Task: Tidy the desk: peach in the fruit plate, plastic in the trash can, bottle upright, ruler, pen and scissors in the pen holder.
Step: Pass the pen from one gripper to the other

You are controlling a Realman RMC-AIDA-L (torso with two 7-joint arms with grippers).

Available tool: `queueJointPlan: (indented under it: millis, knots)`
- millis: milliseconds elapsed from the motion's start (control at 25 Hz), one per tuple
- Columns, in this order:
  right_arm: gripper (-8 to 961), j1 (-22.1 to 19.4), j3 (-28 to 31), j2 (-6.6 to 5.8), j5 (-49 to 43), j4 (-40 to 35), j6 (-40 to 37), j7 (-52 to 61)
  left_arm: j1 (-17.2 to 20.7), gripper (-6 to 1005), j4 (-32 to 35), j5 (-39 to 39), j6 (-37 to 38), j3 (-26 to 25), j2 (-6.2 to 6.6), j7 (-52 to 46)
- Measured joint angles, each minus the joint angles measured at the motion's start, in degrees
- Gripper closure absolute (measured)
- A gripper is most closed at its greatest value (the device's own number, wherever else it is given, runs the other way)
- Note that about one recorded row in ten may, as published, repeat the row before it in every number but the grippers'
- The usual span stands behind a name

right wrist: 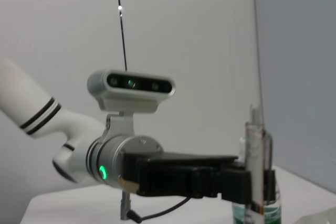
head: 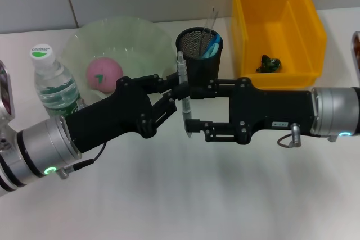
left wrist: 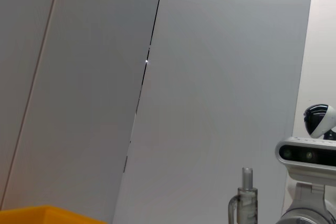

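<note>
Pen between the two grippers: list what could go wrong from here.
1. Both the left gripper and the right gripper meet at the upright pen; if one lets go before the other grips firmly, it may drop onto the table.
2. The pen holder right behind already holds items; the pen could catch on them or on the rim.
3. The arms are close and could knock the holder over.
</note>
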Motion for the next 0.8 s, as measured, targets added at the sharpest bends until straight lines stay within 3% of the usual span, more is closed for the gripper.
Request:
queueJointPlan:
  millis: [800]
  knots:
    - [373,1.6,-1.1,0.18,0.3,0.1,1.2,-0.3,-0.1,800,-0.7,-0.1,-0.1,0.0,0.00,0.6]
